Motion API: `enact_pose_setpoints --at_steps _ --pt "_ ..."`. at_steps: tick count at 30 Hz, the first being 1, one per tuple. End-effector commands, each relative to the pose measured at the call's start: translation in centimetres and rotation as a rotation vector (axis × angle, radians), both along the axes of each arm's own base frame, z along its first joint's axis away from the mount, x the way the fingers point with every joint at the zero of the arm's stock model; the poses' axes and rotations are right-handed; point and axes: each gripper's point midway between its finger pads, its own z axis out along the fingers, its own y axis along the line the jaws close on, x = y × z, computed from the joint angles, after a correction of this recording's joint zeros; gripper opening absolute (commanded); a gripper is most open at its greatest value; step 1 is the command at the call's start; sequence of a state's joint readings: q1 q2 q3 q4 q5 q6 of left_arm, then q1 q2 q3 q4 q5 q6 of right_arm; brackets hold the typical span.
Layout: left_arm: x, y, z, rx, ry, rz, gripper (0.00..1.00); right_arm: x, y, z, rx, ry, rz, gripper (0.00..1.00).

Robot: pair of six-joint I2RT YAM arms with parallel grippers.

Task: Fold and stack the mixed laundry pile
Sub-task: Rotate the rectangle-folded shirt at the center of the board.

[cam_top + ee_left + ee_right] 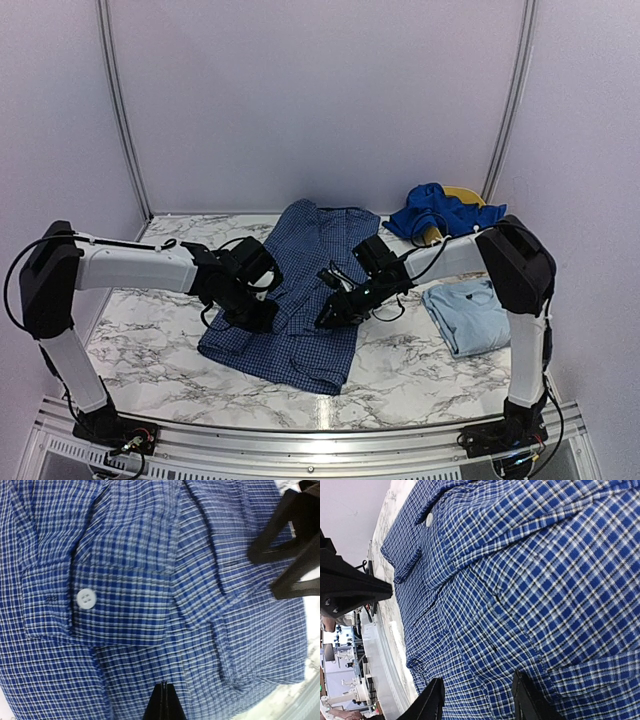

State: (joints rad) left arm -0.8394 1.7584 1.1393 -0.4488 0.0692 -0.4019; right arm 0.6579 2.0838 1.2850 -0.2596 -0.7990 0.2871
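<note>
Left tool [162, 700] pressed together over checked shirt [300, 285]; right tool [477, 700] spread over its right side.

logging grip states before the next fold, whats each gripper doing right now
left gripper: shut, tips on the checked shirt; whether cloth is pinched cannot be told
right gripper: open over the checked shirt, holding nothing
</note>
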Motion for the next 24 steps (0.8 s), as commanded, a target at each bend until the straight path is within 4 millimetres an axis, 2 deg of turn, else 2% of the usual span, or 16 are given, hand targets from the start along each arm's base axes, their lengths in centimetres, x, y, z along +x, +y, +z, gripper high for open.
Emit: enact_pose_setpoints --at_steps 1,3,6,7,10,13,16,20,24 --pt "-0.7 -1.1 2.7 -0.059 0.006 -0.024 0.00 -1.6 -1.0 -2.9 -0.060 0.076 -0.007 0.47" --pt "-0.2 0.0 2.6 -0.009 -0.028 0.021 0.00 -1.5 -1.0 -2.8 -0.055 0.071 -0.004 0.47" --pt "0.4 2.4 1.6 0.086 -0.067 0.097 0.20 -1.2 -0.8 -2.0 -0.045 0.046 -0.005 0.47" --pt "0.3 2.9 0.9 0.106 -0.057 0.103 0.23 -1.2 -0.7 -1.7 -0.041 0.043 -0.004 0.47" --pt "-0.2 3.8 -1.3 0.175 -0.018 0.102 0.27 -1.1 -0.7 -1.6 -0.041 0.043 -0.002 0.47" --pt "0.1 5.0 -2.2 0.231 -0.034 0.123 0.33 -1.0 -0.8 -1.3 -0.039 0.036 -0.004 0.47" --pt "0.4 5.2 -2.6 0.257 -0.042 0.120 0.33 -1.2 -0.9 -1.6 -0.042 0.043 -0.004 0.47" --pt "0.5 5.3 -3.8 0.295 -0.031 0.098 0.29 -1.3 -0.9 -2.1 -0.048 0.051 -0.003 0.47" --pt "0.8 5.3 -3.7 0.311 -0.039 0.094 0.16 -1.3 -1.0 -2.3 -0.052 0.056 -0.004 0.47"
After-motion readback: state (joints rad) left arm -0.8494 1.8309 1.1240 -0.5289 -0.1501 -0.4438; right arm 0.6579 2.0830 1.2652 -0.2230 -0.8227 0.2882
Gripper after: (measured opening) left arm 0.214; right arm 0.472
